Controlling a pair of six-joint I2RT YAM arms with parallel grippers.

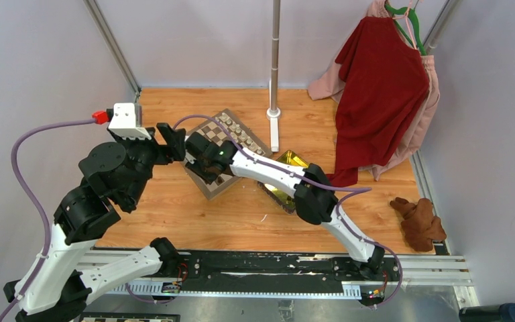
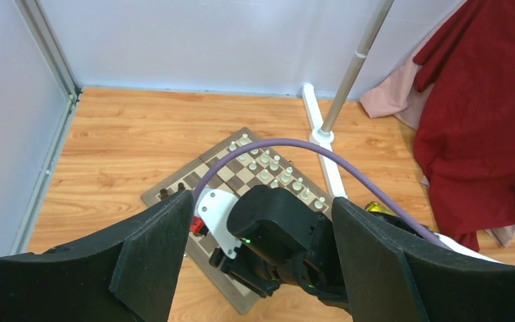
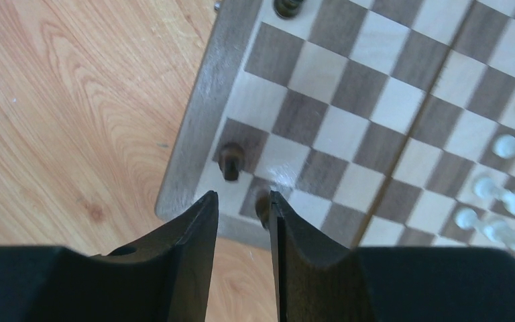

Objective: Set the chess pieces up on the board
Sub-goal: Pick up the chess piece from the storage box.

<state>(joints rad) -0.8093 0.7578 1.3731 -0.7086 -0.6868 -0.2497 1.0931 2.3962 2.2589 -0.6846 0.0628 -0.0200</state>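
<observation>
The board (image 1: pixel 209 132) lies tilted on the wooden table, also shown in the left wrist view (image 2: pixel 238 176). Cream-white chess pieces (image 2: pixel 275 171) stand in rows along its far right side. In the right wrist view, one dark brown piece (image 3: pixel 231 161) stands next to a corner square of the board (image 3: pixel 349 121). A second dark piece (image 3: pixel 262 208) stands against the inner face of one finger. My right gripper (image 3: pixel 243 198) hangs over that corner with its jaws apart. My left gripper (image 2: pixel 263 201) is wide open above the right arm's wrist and holds nothing.
A shiny yellow tray (image 1: pixel 294 161) sits right of the board, partly under the right arm. A white pole base (image 1: pixel 273 114) stands right of the board. Red and pink garments (image 1: pixel 379 94) hang at the back right. A brown cloth lump (image 1: pixel 419 221) lies at the right edge.
</observation>
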